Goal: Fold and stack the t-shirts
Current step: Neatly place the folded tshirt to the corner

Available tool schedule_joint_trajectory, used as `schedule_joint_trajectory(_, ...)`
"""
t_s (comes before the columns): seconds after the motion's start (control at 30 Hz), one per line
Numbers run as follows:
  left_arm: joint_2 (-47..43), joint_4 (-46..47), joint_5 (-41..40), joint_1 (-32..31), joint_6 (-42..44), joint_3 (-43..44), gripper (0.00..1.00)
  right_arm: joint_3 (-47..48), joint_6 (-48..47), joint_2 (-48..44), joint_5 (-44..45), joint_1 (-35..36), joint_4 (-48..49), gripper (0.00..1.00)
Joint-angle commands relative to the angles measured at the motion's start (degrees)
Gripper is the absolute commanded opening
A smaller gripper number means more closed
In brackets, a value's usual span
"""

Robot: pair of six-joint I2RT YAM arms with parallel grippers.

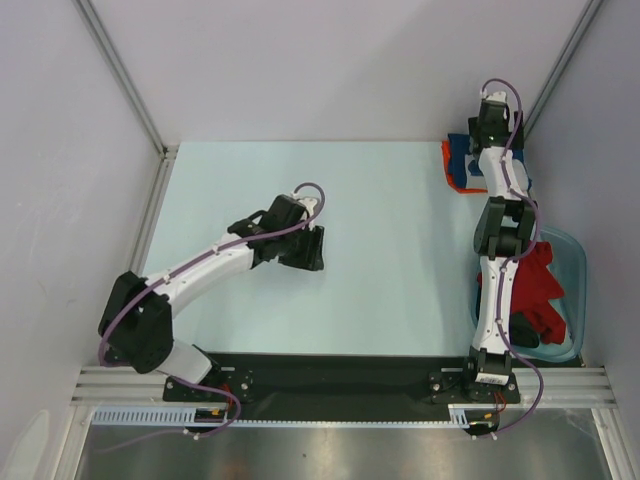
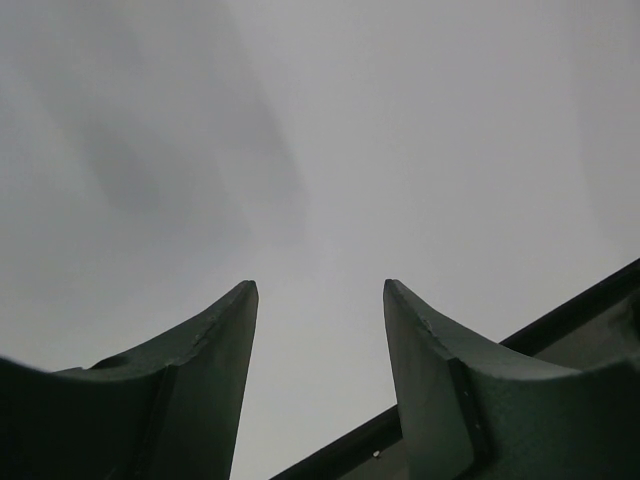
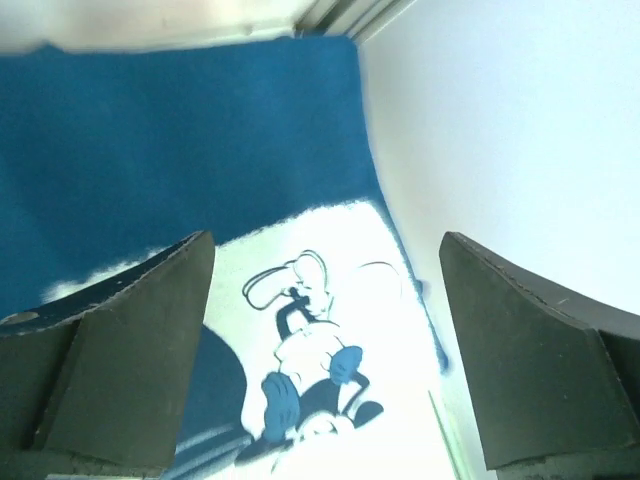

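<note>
Nearest on the right, a red t-shirt [image 1: 540,280] and a dark t-shirt [image 1: 528,330] are lying bunched in the clear bluish tub [image 1: 578,250]. Over the middle of the table [image 1: 390,250], the left gripper [image 2: 320,295] is hovering with its jaws parted and nothing between them. At the far right corner the right gripper [image 3: 325,250] is hanging wide open just above the navy t-shirt [image 3: 150,130] with its white graphic [image 3: 310,340], which is lying on the orange t-shirt [image 1: 449,158].

The right arm [image 1: 497,250] hides most of the navy blue shirt [image 1: 466,170], the orange shirt [image 1: 447,160] at its edge, and the tub [image 1: 577,262] wall under that arm. In the wrist view the white graphic [image 3: 320,330] is washed out and cut off at the bottom edge.
</note>
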Motion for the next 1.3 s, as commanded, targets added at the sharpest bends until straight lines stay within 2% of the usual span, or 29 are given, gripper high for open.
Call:
schedule_joint_trajectory(0.0, -4.6, -0.9, -1.8, 0.5, -2.1, 3.5, 0.59, 0.7, 1.1, -10.3, 3.1, 1.7, 1.4, 1.0)
schedule_joint_trajectory(0.17, -8.6, -2.7, -1.6, 0.4, -4.8, 3.1, 0.59, -0.3, 6.0, -13.8, 0.0, 2.1, -5.1, 1.0)
schedule_joint_trajectory(0.27, -10.5, -4.7, -2.1, 0.5, -5.0, 3.3, 0.59, -3.2, 11.3, -16.6, -6.1, 3.0, -9.9, 0.99)
schedule_joint_trajectory(0.33, -12.1, -6.4, -2.7, 0.5, -4.8, 3.5, 0.59, -4.7, 14.3, -17.7, -11.0, 4.2, -13.2, 0.91)
schedule_joint_trajectory(0.43, -14.3, -7.5, -3.0, 0.5, -4.7, 3.7, 0.59, -6.6, 20.9, -18.4, -19.3, 4.1, -16.3, 0.61)
schedule_joint_trajectory(0.47, -14.8, -7.6, -3.0, 0.5, -4.6, 3.7, 0.59, -8.7, 23.0, -19.0, -21.2, 3.1, -16.6, 0.35)
schedule_joint_trajectory(0.5, -15.3, -7.8, -3.2, 0.5, -4.5, 3.4, 0.59, -9.7, 25.1, -19.2, -25.2, 2.7, -16.8, 0.22)
schedule_joint_trajectory(0.57, -16.7, -7.7, -3.4, 0.5, -4.2, 2.7, 0.59, -13.3, 29.3, -19.9, -32.2, 1.6, -15.6, 0.03)
schedule_joint_trajectory(0.6, -17.1, -7.7, -3.4, 0.5, -4.1, 2.6, 0.59, -13.9, 30.0, -19.8, -34.1, 1.4, -15.5, 0.0)
schedule_joint_trajectory(0.77, -18.2, -7.6, -2.6, 0.5, -2.7, 2.7, 0.6, -15.4, 30.5, -21.2, -46.2, 4.0, -19.7, 0.0)
schedule_joint_trajectory(0.87, -18.6, -7.4, -1.9, 0.5, -2.3, 2.7, 0.61, -22.3, 28.8, -28.6, -46.3, 8.7, -22.8, 0.0)
schedule_joint_trajectory(1.0, -18.9, -4.6, 0.8, 0.5, -3.9, 1.7, 0.64, -42.3, 34.9, -47.0, -49.4, 12.6, -20.8, 0.01)
schedule_joint_trajectory(1.1, -18.2, -3.2, 2.7, 0.5, -6.2, 1.8, 0.66, -50.7, 36.4, -57.6, -51.0, 15.3, -23.4, 0.03)
schedule_joint_trajectory(1.13, -18.0, -2.9, 3.1, 0.5, -7.6, 1.8, 0.66, -56.9, 36.7, -60.8, -49.9, 17.6, -24.2, 0.06)
schedule_joint_trajectory(1.2, -17.7, -1.6, 3.7, 0.5, -9.1, 1.4, 0.68, -63.0, 36.7, -66.4, -50.3, 20.4, -24.6, 0.12)
schedule_joint_trajectory(1.27, -17.7, -0.8, 3.8, 0.4, -11.4, 0.6, 0.77, -73.3, 39.1, -76.6, -46.6, 24.4, -24.2, 0.33)
